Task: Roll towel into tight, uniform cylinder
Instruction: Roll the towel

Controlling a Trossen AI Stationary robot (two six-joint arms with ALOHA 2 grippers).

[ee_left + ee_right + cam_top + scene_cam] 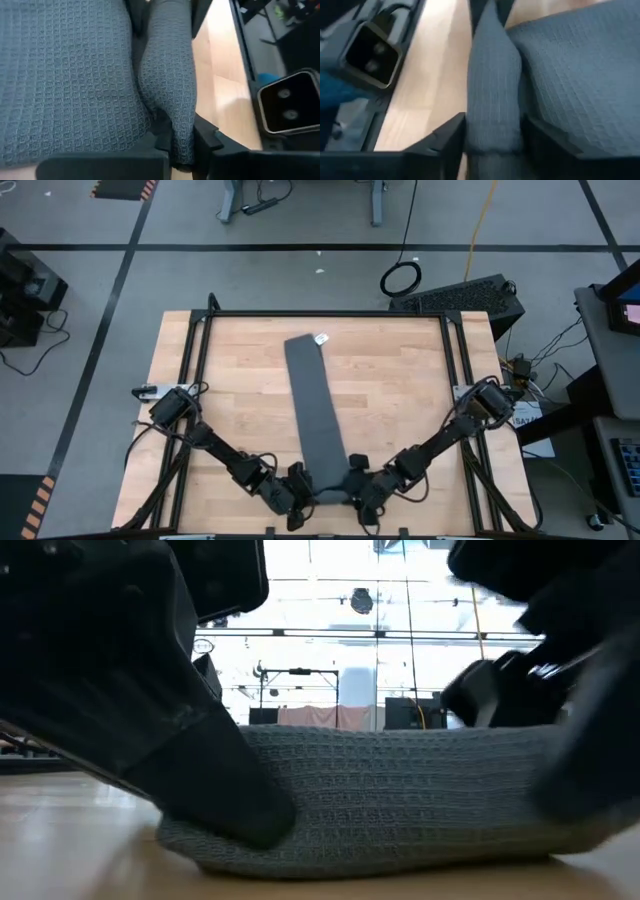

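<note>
The dark grey towel (315,405) lies as a long narrow strip down the middle of the wooden table, its white tag (321,338) at the far end. Its near end is turned up into a small roll (400,800) that rests on the table. My left gripper (297,492) is shut on the roll's left end and my right gripper (352,490) is half open around its right end, both at the table's near edge. The rest of the strip lies flat beyond the roll (60,75). My left gripper pinches the left end of the rolled near edge (172,107) between its two fingers, several layers thick. The fingers come slanting down from the table's left, along the roll. The roll rests on the table. My right gripper is opening, with the right end of the rolled near edge (492,107) between its two fingers, several layers thick. The fingers come slanting down from the table's right, along the roll. The roll rests on the table.
The table's black frame rail (330,532) runs just behind both grippers at the near edge. Bare wood (230,390) lies on both sides of the strip. Each wrist view shows the other arm's camera housing (287,105) close by.
</note>
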